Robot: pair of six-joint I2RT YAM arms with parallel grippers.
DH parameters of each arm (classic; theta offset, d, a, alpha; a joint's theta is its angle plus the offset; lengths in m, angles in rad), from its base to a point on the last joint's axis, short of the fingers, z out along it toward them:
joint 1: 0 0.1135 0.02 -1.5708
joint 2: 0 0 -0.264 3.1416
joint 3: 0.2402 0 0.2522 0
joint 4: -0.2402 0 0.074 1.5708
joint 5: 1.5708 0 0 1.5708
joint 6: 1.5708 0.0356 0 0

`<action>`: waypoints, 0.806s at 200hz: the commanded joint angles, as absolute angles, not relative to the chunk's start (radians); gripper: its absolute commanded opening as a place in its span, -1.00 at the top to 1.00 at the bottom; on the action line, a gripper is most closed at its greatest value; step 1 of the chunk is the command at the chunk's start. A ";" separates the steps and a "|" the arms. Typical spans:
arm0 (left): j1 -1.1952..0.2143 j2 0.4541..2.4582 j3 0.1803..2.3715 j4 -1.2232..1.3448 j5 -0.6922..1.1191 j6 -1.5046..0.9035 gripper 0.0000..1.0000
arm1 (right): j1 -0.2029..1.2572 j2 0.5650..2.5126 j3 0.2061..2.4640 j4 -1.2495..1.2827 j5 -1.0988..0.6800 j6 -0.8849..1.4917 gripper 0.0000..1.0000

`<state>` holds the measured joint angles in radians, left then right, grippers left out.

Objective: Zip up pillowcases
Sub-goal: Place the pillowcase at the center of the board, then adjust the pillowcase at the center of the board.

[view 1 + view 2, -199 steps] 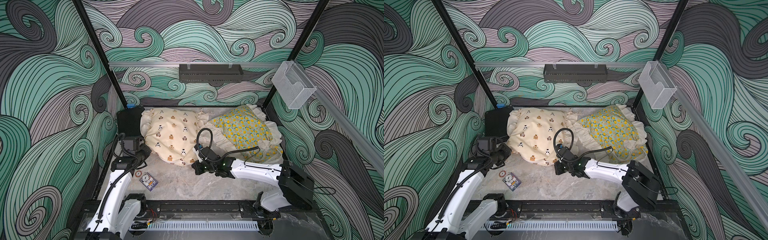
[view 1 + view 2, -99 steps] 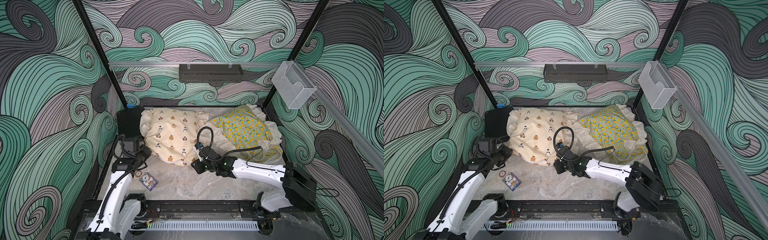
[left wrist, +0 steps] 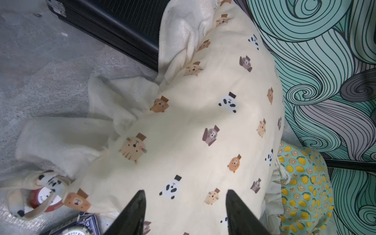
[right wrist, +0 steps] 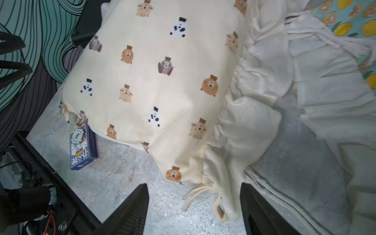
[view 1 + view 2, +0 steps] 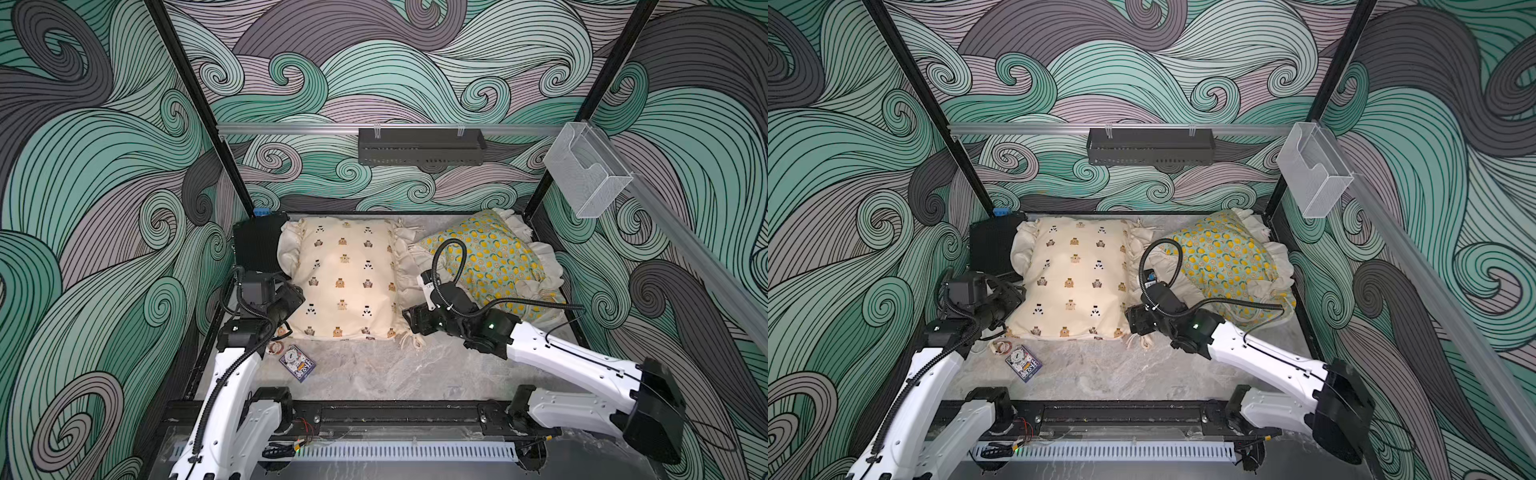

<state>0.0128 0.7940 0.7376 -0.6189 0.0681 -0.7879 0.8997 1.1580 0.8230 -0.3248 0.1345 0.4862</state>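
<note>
We find the bear-print pillowcase (image 5: 345, 282) lying flat on the surface (image 5: 395, 374), left of centre, with one ruffled side against the black case (image 5: 255, 245); the lemon-print pillowcase (image 5: 494, 257) lies just beside it toward the right rear corner, and their cream ruffles touch. The left end effector (image 3: 185, 193) sits at the near left corner of the bear-print pillowcase; its jaws are spread above the printed fabric and grasp nothing. The right end effector (image 4: 193, 185) sits at the near right corner; its jaws are spread either side of the corner ties and ruffle, which lie loose on the surface, and it too grasps nothing. In the right wrist view, the near edge of the bear-print pillowcase shows as one thin closed seam running from beside the card box (image 4: 83, 146) to that corner, where a small metal pull (image 4: 180, 183) sits; we judge this zip to be fully drawn. No view shows the opening of the lemon-print pillowcase, so we cannot tell whether it is zipped; we judge it to be the remaining item, and roughly half the task to be done.
</note>
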 commanded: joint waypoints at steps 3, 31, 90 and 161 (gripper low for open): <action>0.017 0.789 0.784 -0.642 0.118 -0.756 -0.36 | 0.834 1.119 0.815 -0.473 0.182 0.480 -0.64; -0.007 0.818 0.805 -0.653 0.191 -0.734 -0.52 | 0.742 1.106 0.824 -0.576 0.219 0.476 -0.75; -0.187 0.847 0.790 -0.609 0.201 -0.703 -0.79 | 0.602 1.146 0.811 -0.705 0.242 0.503 -0.79; -0.477 0.932 0.775 -0.492 0.146 -0.667 -0.97 | 0.571 1.204 0.787 -0.770 0.367 0.552 -0.76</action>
